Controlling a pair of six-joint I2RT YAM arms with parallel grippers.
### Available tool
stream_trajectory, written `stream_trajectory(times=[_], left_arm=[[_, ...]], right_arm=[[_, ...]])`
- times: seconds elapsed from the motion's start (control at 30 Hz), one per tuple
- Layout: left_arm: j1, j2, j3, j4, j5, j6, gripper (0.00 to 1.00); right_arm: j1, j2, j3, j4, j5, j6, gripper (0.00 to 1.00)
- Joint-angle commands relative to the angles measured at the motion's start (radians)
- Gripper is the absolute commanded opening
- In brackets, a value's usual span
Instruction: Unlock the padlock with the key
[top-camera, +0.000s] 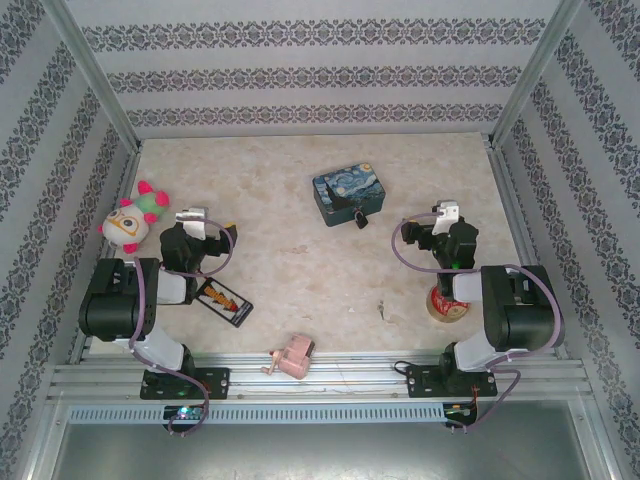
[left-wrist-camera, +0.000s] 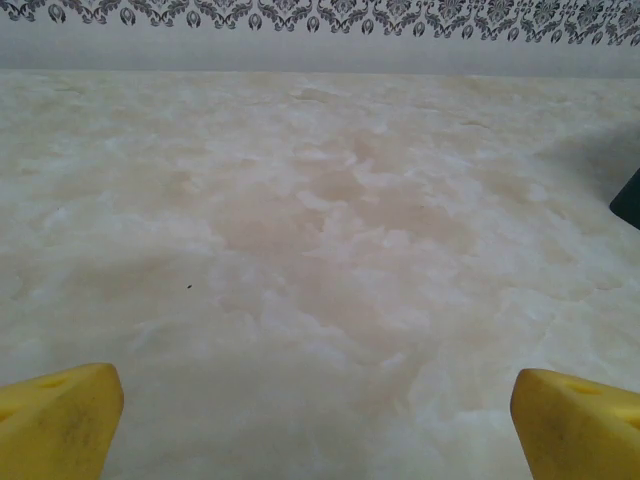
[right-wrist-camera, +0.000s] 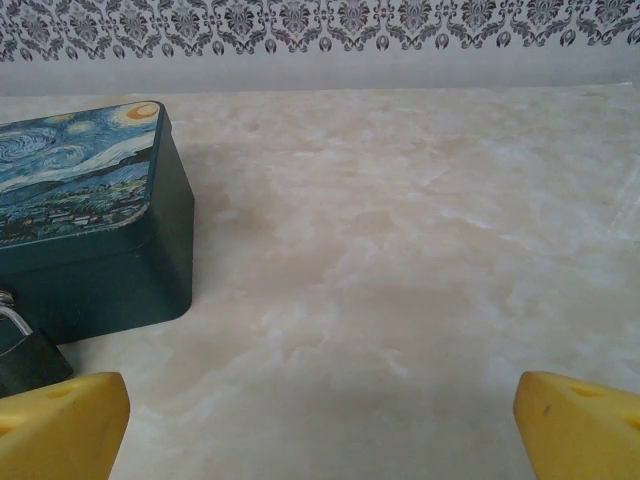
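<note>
We see the padlock (top-camera: 358, 216) at the starry blue tin's (top-camera: 345, 192) 5 o'clock edge. Our left gripper (left-wrist-camera: 320, 430) and right gripper (right-wrist-camera: 320, 430) gape wide, empty.

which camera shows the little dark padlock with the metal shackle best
Right wrist: the small dark padlock with its metal shackle sits close, beside the blue painted tin, though partly cropped. Top external gives it as a dark speck by the tin.
</note>
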Motion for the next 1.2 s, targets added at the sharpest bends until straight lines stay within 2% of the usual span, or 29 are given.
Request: stream_trajectory(times=[0.0, 0.27, 1.17], left_arm=[[0.013, -0.011, -0.004, -0.004, 0.008, 0.013, 0.99], [0.013, -0.011, -0.016, 0.016, -0.034, -0.002, 0.99], [0.011, -0.011, -0.002, -0.011, -0.022, 0.007, 0.99]], right_arm=[[0.005, 0.003, 0.016, 0.009, 0.006, -0.007, 0.98], [0.005, 0.003, 0.015, 0.009, 0.006, -0.008, 0.98], [0.004, 0.003, 0.015, 0.009, 0.006, -0.007, 0.98]])
